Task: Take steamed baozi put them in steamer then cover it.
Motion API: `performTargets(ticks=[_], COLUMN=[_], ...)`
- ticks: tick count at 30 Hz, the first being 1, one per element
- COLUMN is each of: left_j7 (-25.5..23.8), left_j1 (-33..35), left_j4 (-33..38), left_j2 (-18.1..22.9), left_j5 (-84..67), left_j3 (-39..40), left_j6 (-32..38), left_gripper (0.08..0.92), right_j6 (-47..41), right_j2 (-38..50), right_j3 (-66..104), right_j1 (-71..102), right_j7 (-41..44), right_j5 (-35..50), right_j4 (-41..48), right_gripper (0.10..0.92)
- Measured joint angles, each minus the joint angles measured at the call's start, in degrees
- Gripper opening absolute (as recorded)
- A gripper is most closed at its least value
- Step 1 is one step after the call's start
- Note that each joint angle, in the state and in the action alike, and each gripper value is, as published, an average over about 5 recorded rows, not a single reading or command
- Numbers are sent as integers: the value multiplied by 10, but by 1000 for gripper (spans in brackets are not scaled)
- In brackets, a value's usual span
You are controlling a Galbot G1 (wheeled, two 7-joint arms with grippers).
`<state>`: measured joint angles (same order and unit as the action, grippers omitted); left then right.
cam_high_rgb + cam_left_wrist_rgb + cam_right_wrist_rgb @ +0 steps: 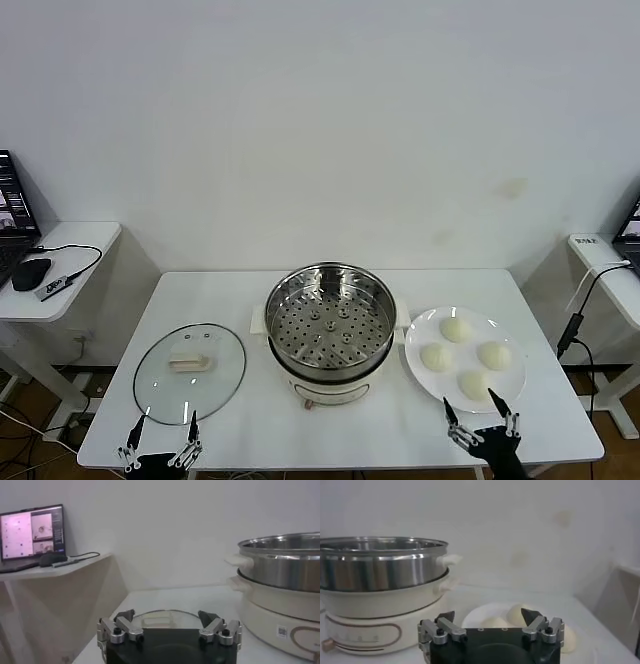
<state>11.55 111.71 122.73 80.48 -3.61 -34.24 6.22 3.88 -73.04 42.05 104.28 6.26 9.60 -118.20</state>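
The steel steamer [329, 330] with its perforated tray stands mid-table, empty; it also shows in the left wrist view [282, 580] and the right wrist view [382, 580]. Several cream-white baozi [457, 328] lie on a white plate [420, 335] to its right, also in the right wrist view [519, 614]. The glass cover [190, 370] with a cream handle lies flat to its left, also in the left wrist view [162, 619]. My left gripper [161, 427] is open at the front edge, just before the cover. My right gripper [480, 408] is open at the front edge, just before the plate.
A side table at the left [60, 270] holds a laptop, a mouse and a cable. Another side table at the right [605, 265] has a hanging cable. A white wall stands behind the table.
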Motion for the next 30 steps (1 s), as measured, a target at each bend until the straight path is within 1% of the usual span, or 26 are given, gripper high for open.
performTargets(ticks=[2, 10, 14, 18, 24, 30], left_j7=[-2, -18, -25, -29, -30, -29], left_j1=[-1, -16, -24, -31, -39, -41], left_j4=[1, 6, 10, 13, 16, 20], left_j2=[-1, -11, -14, -17, -19, -19], left_j5=[3, 35, 50, 60, 71, 75], left_j3=[-2, -16, -22, -26, -29, -33], left_j6=[-4, -22, -26, -30, -34, -35], left_gripper=[823, 823, 823, 823, 823, 823], right_j6=[-2, -30, -49, -66, -87, -102], right_j2=[5, 79, 135, 202, 312, 394], right_j3=[4, 37, 42, 36, -20, -163], right_j1=[-5, -67, -109, -159, -262, -429], right_j7=[-1, 9, 37, 84, 170, 263], right_j5=[-14, -137, -192, -231, -250, -232], right_j4=[2, 33, 57, 87, 144, 213], right_gripper=[823, 823, 823, 823, 823, 823])
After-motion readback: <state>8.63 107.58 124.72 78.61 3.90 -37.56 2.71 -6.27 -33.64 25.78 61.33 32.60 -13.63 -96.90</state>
